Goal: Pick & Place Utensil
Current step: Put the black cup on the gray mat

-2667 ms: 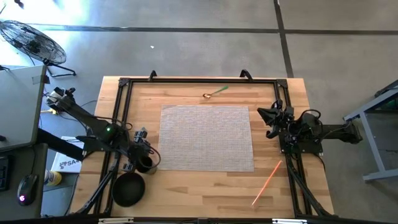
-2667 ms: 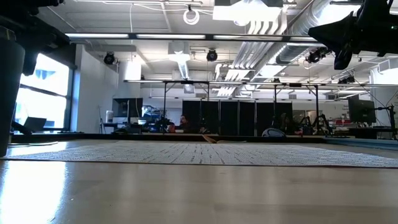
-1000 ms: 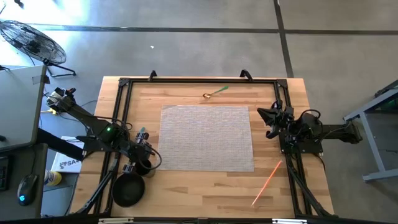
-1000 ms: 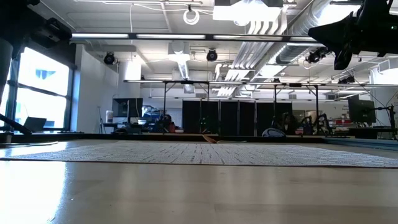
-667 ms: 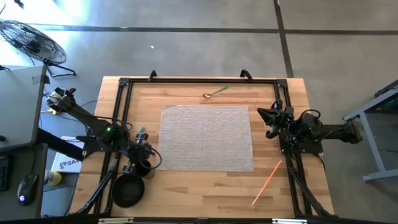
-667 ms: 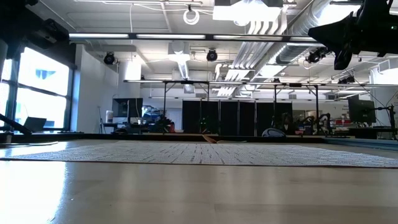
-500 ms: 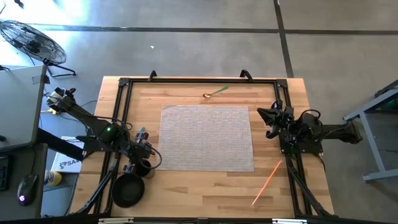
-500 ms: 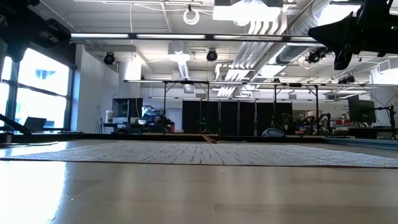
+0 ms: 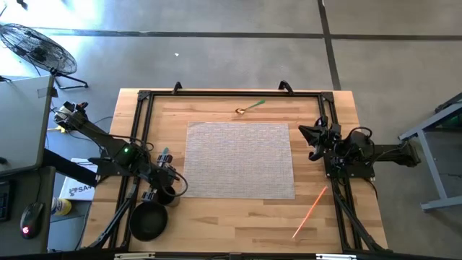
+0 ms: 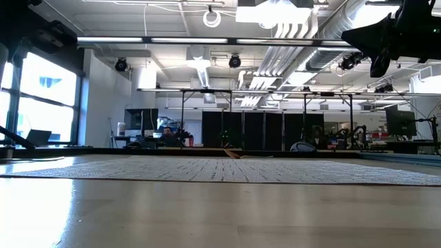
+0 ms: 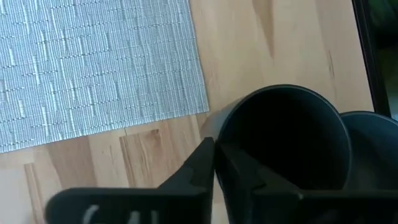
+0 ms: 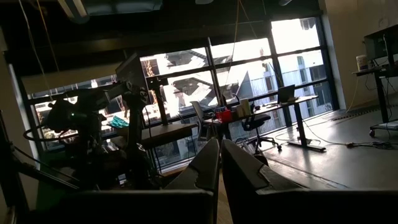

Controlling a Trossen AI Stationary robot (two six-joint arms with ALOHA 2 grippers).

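Two grippers are closed; the left gripper pinches the cup rim near the bench's front left corner. Spoon lies untouched by the far edge, so picking remains

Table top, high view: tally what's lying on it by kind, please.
Grey woven placemat: 1
Green-handled spoon: 1
Thin orange stick: 1
Dark round cup: 1
Black round bowl: 1
Total: 5
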